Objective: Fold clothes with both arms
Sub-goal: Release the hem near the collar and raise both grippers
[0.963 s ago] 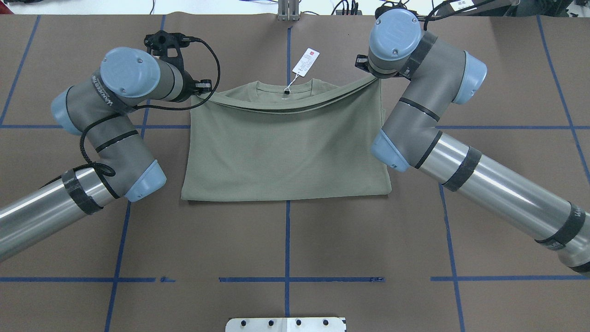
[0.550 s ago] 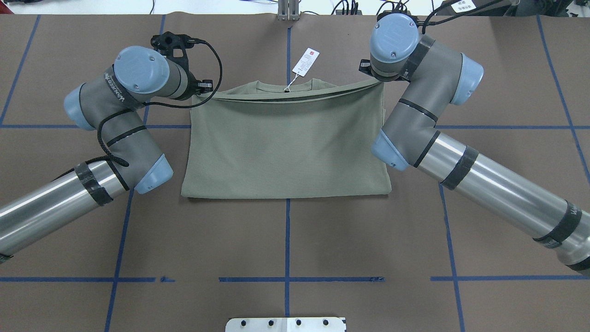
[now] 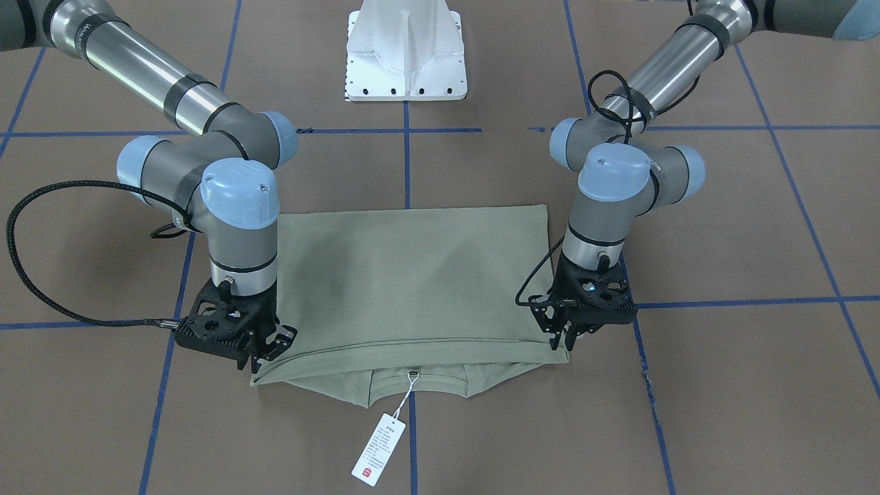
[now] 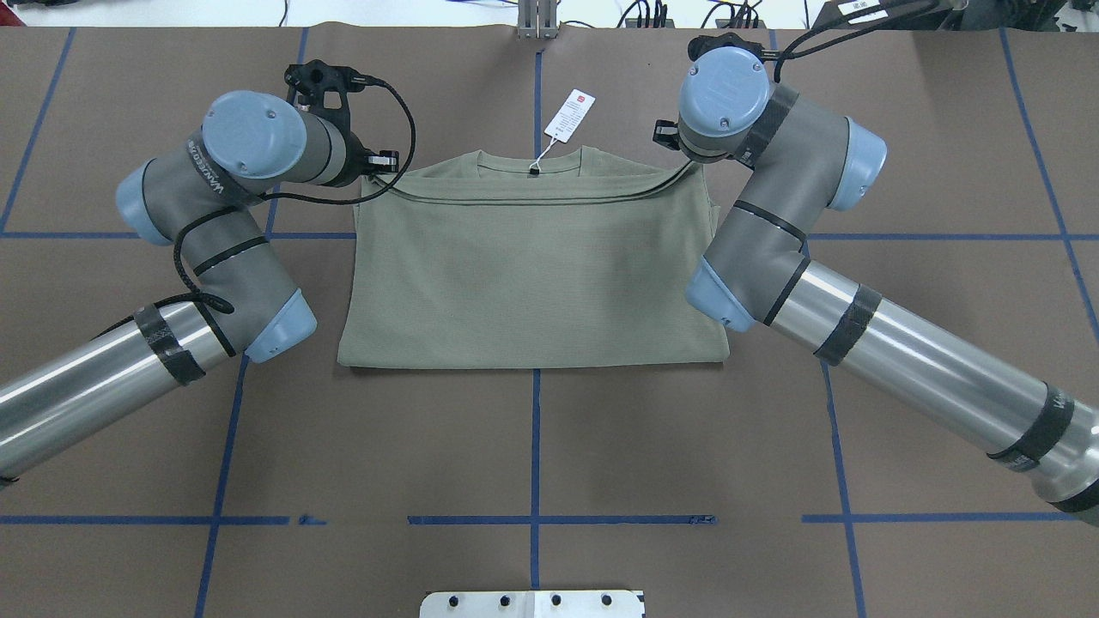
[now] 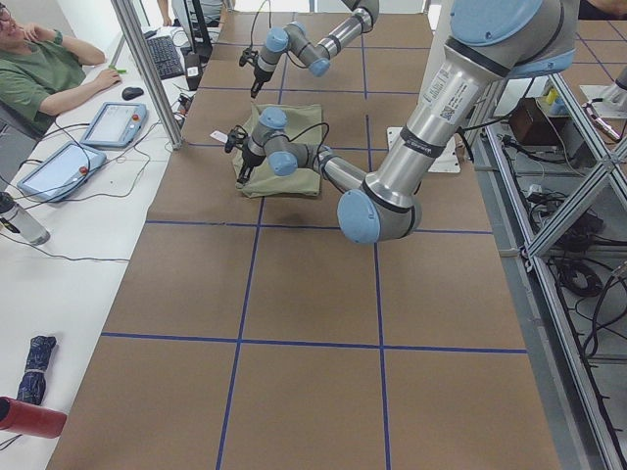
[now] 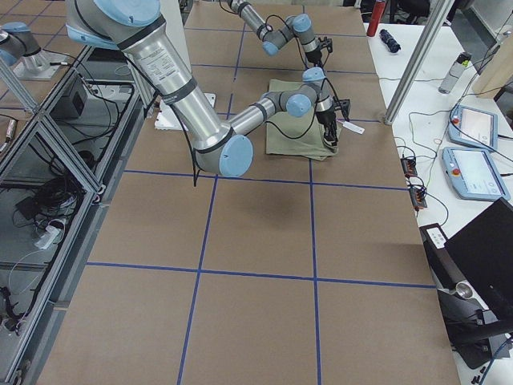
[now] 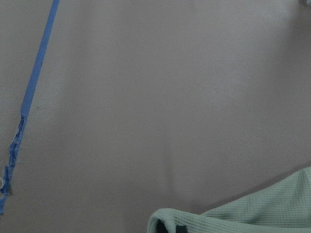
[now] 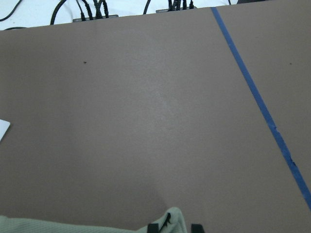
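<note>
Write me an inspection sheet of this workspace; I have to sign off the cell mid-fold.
surface: brown table cover with a blue tape grid, lying flat.
job's things: green shirt doubled over, the top layer's edge just short of the collar; hang tag lies on the cover beyond the collar.
clutter: nothing seen on the cover.
grippers: left gripper and right gripper are each opening to let go of one corner of the folded edge, low over the cover.
cables: black cable loops wide from the right wrist, clear of the shirt.
surroundings: white pedestal base on the robot's side; a person sits at the side desk by two tablets.
</note>
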Controlling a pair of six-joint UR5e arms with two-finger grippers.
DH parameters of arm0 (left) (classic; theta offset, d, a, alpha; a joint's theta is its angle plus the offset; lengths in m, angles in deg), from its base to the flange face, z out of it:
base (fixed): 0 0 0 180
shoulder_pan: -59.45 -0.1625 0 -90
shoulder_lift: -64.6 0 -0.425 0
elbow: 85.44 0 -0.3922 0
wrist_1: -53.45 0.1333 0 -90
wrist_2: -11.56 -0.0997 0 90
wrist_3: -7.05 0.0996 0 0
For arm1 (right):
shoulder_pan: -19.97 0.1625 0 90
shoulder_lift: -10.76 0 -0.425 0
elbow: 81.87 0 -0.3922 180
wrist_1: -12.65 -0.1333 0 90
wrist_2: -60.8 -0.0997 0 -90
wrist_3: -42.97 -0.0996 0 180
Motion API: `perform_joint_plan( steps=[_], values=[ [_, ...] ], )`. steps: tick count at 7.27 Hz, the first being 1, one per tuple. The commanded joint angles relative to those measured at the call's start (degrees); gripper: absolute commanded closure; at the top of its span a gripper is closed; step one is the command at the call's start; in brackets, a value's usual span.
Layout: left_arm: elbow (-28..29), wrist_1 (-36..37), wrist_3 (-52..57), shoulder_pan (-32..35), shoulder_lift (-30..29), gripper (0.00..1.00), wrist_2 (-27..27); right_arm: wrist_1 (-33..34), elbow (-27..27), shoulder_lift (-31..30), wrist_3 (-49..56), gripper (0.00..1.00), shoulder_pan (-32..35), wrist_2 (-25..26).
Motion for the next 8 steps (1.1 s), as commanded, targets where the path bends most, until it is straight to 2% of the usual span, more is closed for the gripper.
perform_joint_plan(
  steps=[1, 2, 4, 5, 6, 7, 8],
  values=[
    [-12.8, -0.5, 1.6, -0.2, 7.3, 0.00, 3.4, -1.2, 2.8, -0.6, 7.5, 0.00, 1.1, -4.1],
    [-18.7, -1.1, 0.9, -0.5, 13.0, 0.00, 4.9, -1.3, 5.0, -1.9, 9.2, 0.00, 1.8, -6.0],
    [-27.7, -2.0, -6.4, -4.7, 22.0, 0.00, 4.4, -1.2, 6.4, -2.5, 9.3, 0.00, 1.9, -6.2],
    [-28.3, -7.8, -10.4, -7.1, 26.5, 0.05, 4.2, -1.2, 6.4, -2.5, 9.2, 0.00, 1.9, -6.2],
    [-27.7, -14.2, -19.1, -10.0, 29.3, 0.26, 0.8, -1.2, 6.4, -2.6, 9.2, 0.00, 1.9, -6.2],
    [-26.6, -15.2, -29.2, -14.7, 29.3, 0.34, -4.4, -1.3, 6.4, -2.6, 9.1, 0.00, 1.9, -6.2],
    [-25.5, -15.6, -34.3, -17.4, 28.5, 0.35, -7.3, -1.3, 6.4, -2.6, 9.1, 0.00, 1.9, -6.2]
  ],
)
